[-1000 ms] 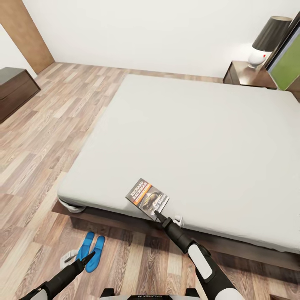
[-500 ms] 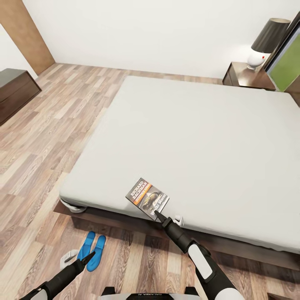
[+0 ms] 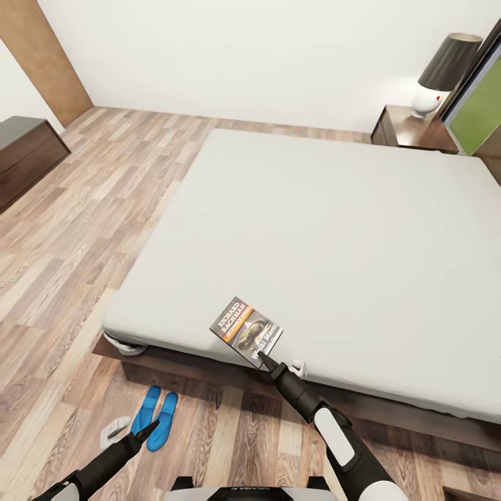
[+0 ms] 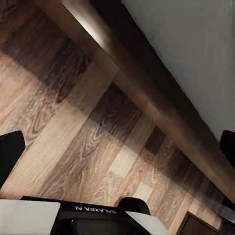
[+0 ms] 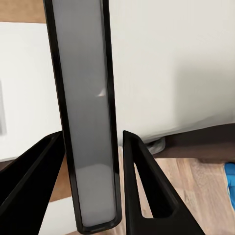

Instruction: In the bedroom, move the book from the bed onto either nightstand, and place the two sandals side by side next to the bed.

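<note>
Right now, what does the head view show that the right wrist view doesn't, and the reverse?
Head view alone: the book's printed cover, the nightstand with a lamp at the far corner of the bed, and the left gripper low over the floor near the two sandals.

Right wrist view alone: the book's page edge seen end-on, standing between the right gripper's fingers.

Both: the pale mattress, the wood floor, and the right gripper holding the book.

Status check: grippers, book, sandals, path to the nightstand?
Right gripper shut on book at bed edge. Left gripper near sandals, state unclear. Lamp on nightstand.
</note>
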### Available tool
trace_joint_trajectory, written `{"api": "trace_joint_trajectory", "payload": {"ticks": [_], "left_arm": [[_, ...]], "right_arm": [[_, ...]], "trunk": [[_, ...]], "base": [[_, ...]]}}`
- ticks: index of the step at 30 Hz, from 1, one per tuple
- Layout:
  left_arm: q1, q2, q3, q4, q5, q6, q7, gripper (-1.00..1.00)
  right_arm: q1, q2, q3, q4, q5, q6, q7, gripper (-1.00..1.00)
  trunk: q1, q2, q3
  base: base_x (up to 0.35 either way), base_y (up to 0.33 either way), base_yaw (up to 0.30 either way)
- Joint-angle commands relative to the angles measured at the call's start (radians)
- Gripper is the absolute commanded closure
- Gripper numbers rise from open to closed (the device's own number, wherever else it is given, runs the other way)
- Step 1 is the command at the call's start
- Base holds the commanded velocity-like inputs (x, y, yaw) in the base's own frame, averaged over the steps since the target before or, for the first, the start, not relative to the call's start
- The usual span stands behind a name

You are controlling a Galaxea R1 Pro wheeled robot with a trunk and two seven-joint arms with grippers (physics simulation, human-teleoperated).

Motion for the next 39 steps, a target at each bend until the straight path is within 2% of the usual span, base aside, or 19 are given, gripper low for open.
{"api": "trace_joint_trajectory", "payload": {"ticks": [1,31,39], "left_arm": [[-0.001,0.0,0.008,0.002,-0.01,-0.008,-0.002,-1.0],[0.0,0.0,0.008,0.002,-0.01,-0.008,-0.002,-1.0],[-0.001,0.0,0.008,0.002,-0.01,-0.008,-0.002,-1.0]], "right_arm": [[0.0,0.0,0.0,0.0,-0.01,0.009,0.0,1.0],[0.0,0.0,0.002,0.0,-0.01,0.009,0.0,1.0],[0.0,0.0,0.017,0.0,-0.001,0.019,-0.001,1.0]], "trunk": [[-0.004,0.007,0.003],[-0.119,0.217,0.097],[-0.15,0.273,0.122]], "base": [[0.0,0.0,0.0],[0.0,0.0,0.0],[0.0,0.0,0.0]]}}
